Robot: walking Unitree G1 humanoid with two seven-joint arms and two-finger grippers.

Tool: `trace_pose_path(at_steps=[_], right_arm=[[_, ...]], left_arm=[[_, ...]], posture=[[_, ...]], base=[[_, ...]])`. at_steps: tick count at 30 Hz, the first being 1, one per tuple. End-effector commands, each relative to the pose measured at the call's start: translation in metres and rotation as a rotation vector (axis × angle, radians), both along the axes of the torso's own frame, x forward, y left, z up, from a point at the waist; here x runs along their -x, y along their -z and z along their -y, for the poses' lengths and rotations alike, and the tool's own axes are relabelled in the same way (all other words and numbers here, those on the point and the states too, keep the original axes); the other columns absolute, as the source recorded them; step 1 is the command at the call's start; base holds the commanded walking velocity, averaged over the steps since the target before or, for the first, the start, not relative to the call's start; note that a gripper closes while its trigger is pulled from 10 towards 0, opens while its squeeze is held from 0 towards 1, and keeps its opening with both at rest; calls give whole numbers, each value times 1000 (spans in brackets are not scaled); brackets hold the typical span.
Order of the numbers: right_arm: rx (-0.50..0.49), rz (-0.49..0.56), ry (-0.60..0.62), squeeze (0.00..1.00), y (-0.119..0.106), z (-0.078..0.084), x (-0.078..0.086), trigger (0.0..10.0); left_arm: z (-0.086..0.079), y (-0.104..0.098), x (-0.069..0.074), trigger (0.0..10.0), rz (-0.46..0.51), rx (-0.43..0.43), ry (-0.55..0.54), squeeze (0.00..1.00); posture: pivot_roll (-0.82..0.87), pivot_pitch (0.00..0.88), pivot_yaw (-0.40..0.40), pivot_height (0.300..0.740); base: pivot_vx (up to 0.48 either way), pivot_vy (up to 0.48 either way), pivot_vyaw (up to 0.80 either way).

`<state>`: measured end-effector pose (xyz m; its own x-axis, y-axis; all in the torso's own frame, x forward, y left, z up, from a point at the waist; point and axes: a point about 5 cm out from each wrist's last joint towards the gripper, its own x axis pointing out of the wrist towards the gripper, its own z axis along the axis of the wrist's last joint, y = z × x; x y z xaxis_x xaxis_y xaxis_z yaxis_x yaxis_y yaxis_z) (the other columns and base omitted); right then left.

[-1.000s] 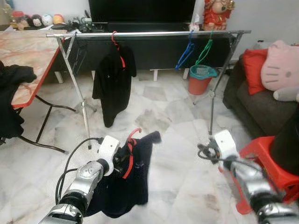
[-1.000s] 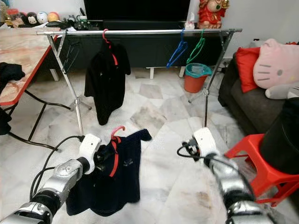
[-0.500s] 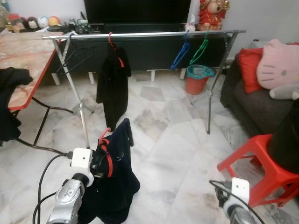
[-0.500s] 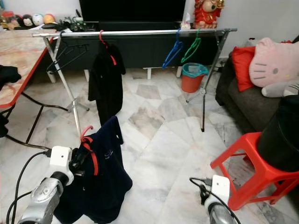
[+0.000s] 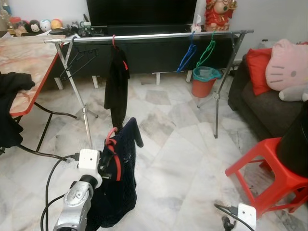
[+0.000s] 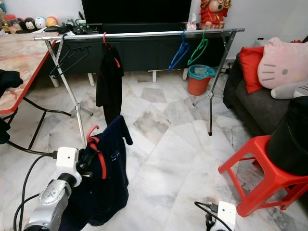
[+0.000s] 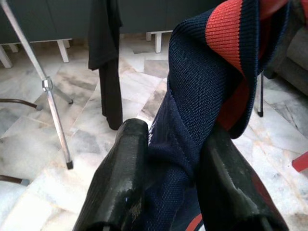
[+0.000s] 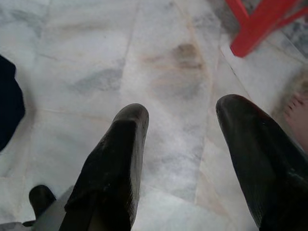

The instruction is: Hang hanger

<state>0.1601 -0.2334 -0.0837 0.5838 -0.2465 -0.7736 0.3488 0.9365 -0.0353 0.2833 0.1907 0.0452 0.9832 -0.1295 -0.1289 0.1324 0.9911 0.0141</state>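
Note:
My left gripper [image 5: 107, 165] is shut on a red hanger [image 5: 112, 143] that carries a dark navy shirt [image 5: 119, 183], held up at the lower left. In the left wrist view the two black fingers [image 7: 126, 163] pinch the navy cloth [image 7: 192, 106] with its red band. A silver clothes rail [image 5: 149, 36] runs across the far side. On it hang a black garment on a red hanger [image 5: 116, 82], a blue hanger [image 5: 186, 54] and a green hanger [image 5: 209, 50]. My right gripper [image 8: 180, 139] is open above the bare marble floor, its wrist [image 5: 245, 215] low at the bottom right.
A red-edged marble-top table [image 5: 26, 62] with dark clothes stands at the left. A red stool [image 5: 269, 168] and a dark sofa [image 5: 260, 103] with cushions are at the right. A red bucket [image 5: 206, 81] sits behind the rail's right leg. Open marble floor lies ahead.
The view has barely shifted as I move. My right arm has dropped from mid-height to the frame's bottom edge. The left gripper still holds the hanger and shirt.

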Motion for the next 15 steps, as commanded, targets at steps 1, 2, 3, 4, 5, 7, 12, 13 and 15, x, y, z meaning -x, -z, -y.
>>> trace_pose_path(at_steps=[1, 2, 3, 4, 5, 7, 12, 13, 15], right_arm=[[2, -24, 21, 0, 2, 3, 5, 10000], [4, -30, 23, 0, 2, 3, 6, 10000], [4, -36, 20, 0, 3, 3, 7, 10000], [4, -39, 17, 0, 3, 3, 7, 10000], [5, -34, 12, 0, 2, 2, 4, 10000], [7, -22, 6, 0, 0, 1, 0, 10000], [8, -9, -1, 0, -1, 2, -2, 10000], [7, -7, 0, 0, -1, 2, -2, 10000], [7, -6, 1, 0, -1, 2, -2, 10000]], left_arm=[[2, -10, -6, 10000, 40, -7, 14, 0], [2, -11, -6, 10000, 40, -6, 15, 0], [2, -10, -5, 10000, 38, -4, 15, 0], [2, -10, -5, 10000, 36, -3, 14, 0], [1, -10, -5, 10000, 34, -3, 15, 0], [1, -10, -5, 10000, 31, -2, 18, 0], [4, -8, -3, 10000, 21, 5, 19, 0], [4, -7, -3, 10000, 19, 6, 18, 0], [4, -7, -3, 10000, 18, 7, 17, 0]], posture=[[-118, 0, -23, 740], [-116, 0, -23, 740], [-116, 0, -23, 740], [-116, 0, -22, 740], [-115, 0, -23, 740], [-116, 0, -22, 740], [-120, 0, -24, 740], [-120, 0, -24, 740], [-122, 0, -25, 740]], base=[[0, 0, 0], [0, 0, 0], [0, 0, 0], [0, 0, 0], [0, 0, 0], [124, 0, 0], [307, 0, 0], [281, 0, 0], [281, 0, 0]])
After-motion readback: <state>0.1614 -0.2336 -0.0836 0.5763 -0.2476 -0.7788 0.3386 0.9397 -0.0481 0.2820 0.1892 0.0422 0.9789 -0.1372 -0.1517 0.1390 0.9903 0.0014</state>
